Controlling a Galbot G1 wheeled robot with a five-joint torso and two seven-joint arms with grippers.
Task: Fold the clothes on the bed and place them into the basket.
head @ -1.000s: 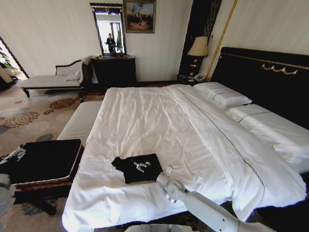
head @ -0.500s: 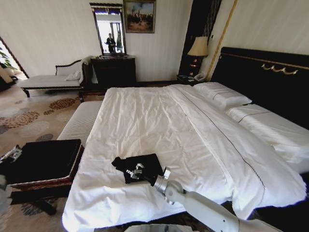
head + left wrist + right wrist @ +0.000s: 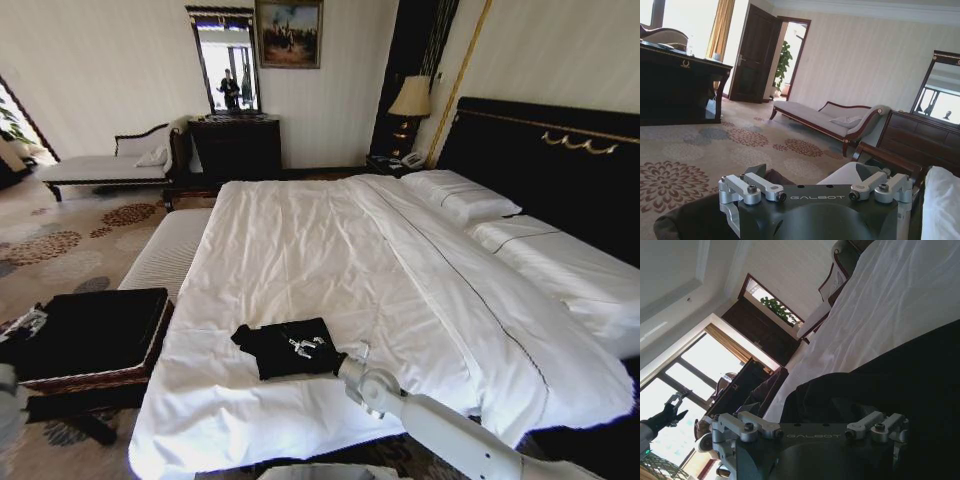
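The clothes, one black T-shirt (image 3: 268, 356) folded into a small bundle, lie on the white bed (image 3: 300, 240) close to its foot edge. My right gripper (image 3: 306, 344) reaches in from the lower right and hovers open just above the bundle. In the right wrist view the black cloth (image 3: 920, 370) lies directly under the hand. The basket (image 3: 80, 378), brown wicker with a black lining, stands on a dark stand left of the bed. My left gripper (image 3: 24, 322) hovers open at the basket's far left rim, and the right wrist view shows it (image 3: 674, 407) farther off.
A pale upholstered bench (image 3: 165, 250) stands between the basket and the bed. Pillows (image 3: 460, 195) and a black headboard (image 3: 550, 160) are at the right. A chaise (image 3: 100, 165), a dark dresser (image 3: 235, 145) and a lamp (image 3: 410, 98) line the far wall. Patterned carpet (image 3: 50, 245) lies open at the left.
My right gripper shifted a little left over the shirt, then came back right, still above it. The shirt keeps its place and shape. The left gripper has barely shifted.
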